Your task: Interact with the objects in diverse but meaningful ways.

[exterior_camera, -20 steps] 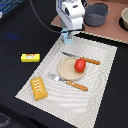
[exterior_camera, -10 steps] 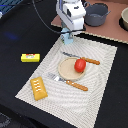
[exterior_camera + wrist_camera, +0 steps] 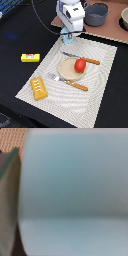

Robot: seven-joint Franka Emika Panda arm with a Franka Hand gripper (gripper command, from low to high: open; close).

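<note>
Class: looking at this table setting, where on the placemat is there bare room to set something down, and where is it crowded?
Free: the placemat beyond the knife, toward the exterior view's right, and below the fork. Crowded: the centre, around the plate with the tomato.

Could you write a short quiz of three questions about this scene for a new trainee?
1. True or false: the red tomato lies on the round plate.
2. Which item lies off the placemat, on the dark table: A) the orange ridged block, B) the yellow box, C) the fork?
3. What pale thing fills the wrist view?

Key: 1 true. 2 B. 3 A light blue surface, probably the carton under the claw; the claw's state cannot be told.
</note>
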